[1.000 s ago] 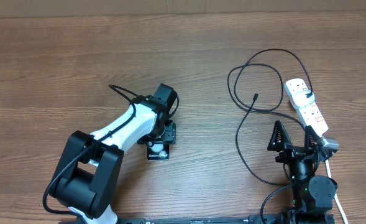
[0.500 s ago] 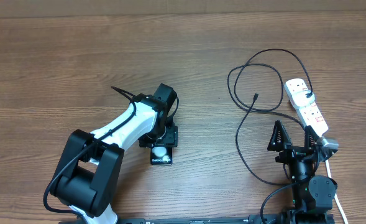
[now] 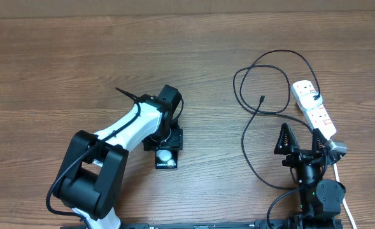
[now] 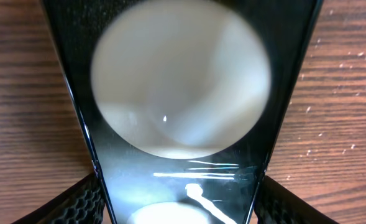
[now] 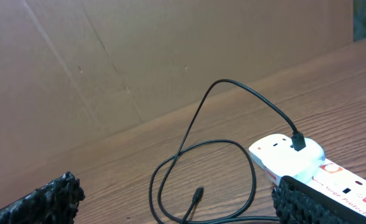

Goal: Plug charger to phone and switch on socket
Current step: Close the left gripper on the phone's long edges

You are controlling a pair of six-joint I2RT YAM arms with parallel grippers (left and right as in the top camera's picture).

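Note:
The phone (image 3: 166, 159), black with a white circle and small white text, lies on the wooden table and sticks out from under my left gripper (image 3: 167, 137). In the left wrist view the phone (image 4: 183, 168) fills the frame, and the left gripper (image 4: 183, 208) is shut on its two long edges. The charger cable (image 3: 243, 137) loops at the right, its connector tip (image 3: 261, 99) lying loose. Its plug sits in the socket strip (image 3: 314, 108). My right gripper (image 3: 299, 141) is open and empty, just in front of the strip. The right wrist view shows the tip (image 5: 197, 194) and the strip (image 5: 282, 155).
The strip's white cord (image 3: 340, 178) runs to the front right beside the right arm's base. A brown cardboard wall (image 5: 139, 56) stands behind the table. The charger's loops (image 3: 273, 60) cover the table between the phone and the strip.
The phone has slid a little toward the table's front with the left gripper, and its white circle still shows in the overhead view. The right arm has not moved.

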